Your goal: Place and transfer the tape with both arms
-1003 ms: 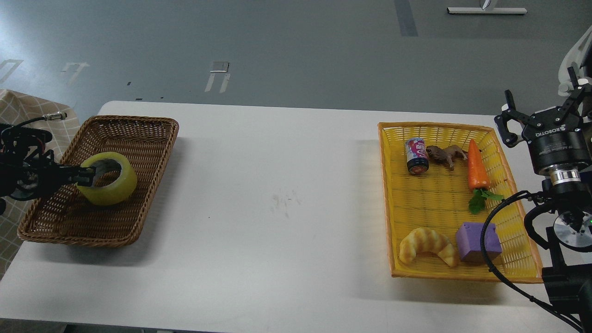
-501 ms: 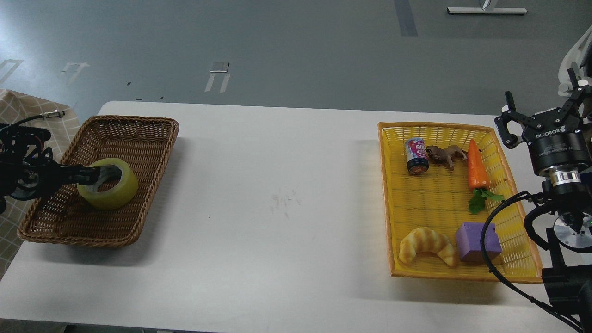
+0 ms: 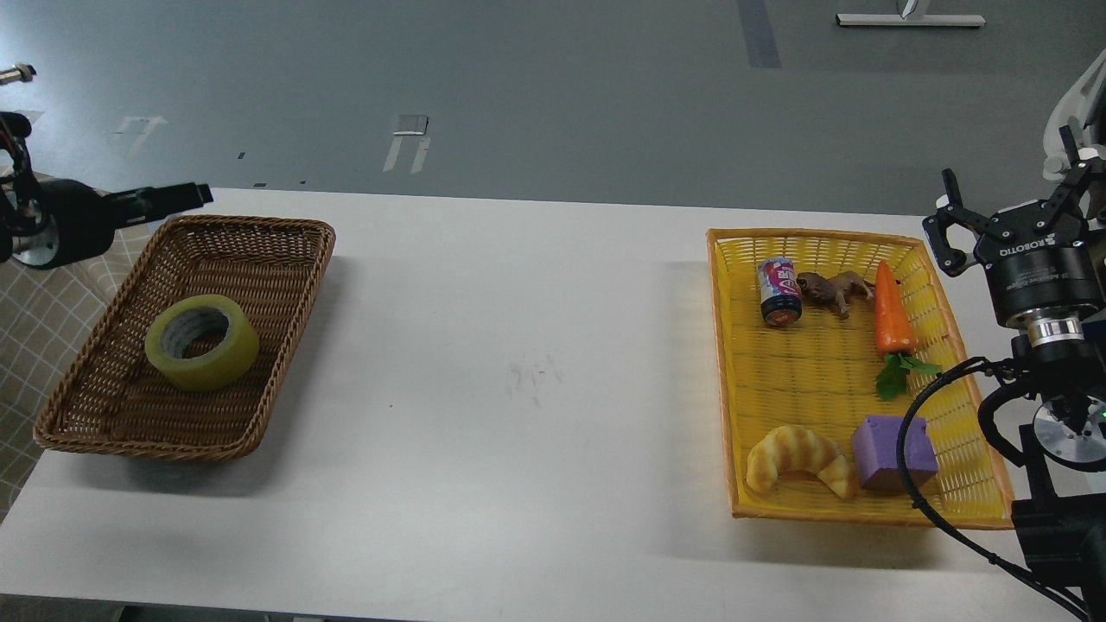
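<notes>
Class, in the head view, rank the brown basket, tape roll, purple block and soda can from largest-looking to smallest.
1. Brown basket
2. Tape roll
3. Purple block, though it lies nearer the camera than the can
4. Soda can

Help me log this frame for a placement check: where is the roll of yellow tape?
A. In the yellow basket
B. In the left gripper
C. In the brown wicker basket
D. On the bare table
C: the tape lies in the brown wicker basket, clear of the left gripper.

Bare table (image 3: 536, 380) lies open between brown basket (image 3: 259, 259) and yellow basket (image 3: 734, 363).
</notes>
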### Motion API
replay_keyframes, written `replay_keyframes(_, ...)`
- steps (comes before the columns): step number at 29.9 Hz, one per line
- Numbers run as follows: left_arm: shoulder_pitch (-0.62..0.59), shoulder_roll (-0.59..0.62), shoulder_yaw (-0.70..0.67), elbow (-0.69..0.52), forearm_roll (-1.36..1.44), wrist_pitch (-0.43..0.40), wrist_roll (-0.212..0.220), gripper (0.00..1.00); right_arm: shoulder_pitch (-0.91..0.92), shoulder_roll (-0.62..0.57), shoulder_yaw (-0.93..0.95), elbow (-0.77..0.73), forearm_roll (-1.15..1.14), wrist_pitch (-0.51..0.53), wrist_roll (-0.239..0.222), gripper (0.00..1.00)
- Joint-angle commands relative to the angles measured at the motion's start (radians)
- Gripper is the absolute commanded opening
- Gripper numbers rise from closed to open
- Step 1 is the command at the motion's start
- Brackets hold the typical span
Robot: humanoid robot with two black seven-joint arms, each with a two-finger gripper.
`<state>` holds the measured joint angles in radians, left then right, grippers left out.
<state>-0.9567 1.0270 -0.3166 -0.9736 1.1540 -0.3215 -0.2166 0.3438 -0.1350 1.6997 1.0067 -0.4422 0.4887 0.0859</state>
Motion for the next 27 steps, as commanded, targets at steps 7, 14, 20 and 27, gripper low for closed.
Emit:
replay_keyframes(7,-0.145,-0.117,-0.036,-0.048,-0.645,-0.03,0.002,0.98,0.009,-0.011,-0.005,0.004,-0.003,0.0,-0.003,1.0)
replay_keyframes(14,-0.111,-0.289,-0.206,-0.048,-0.888,-0.033,0.0,0.98,0.014,-0.031,-0.012,0.009,-0.004,0.0,-0.011,1.0)
replay_keyframes(20,0.027,-0.448,-0.427,-0.051,-0.945,-0.062,-0.001,0.98,0.047,-0.034,-0.017,0.0,-0.006,0.0,-0.018,1.0)
replay_keyframes(27,0.246,-0.593,-0.653,-0.128,-0.947,-0.111,0.0,0.98,0.099,-0.034,-0.023,-0.008,-0.01,0.0,-0.024,1.0)
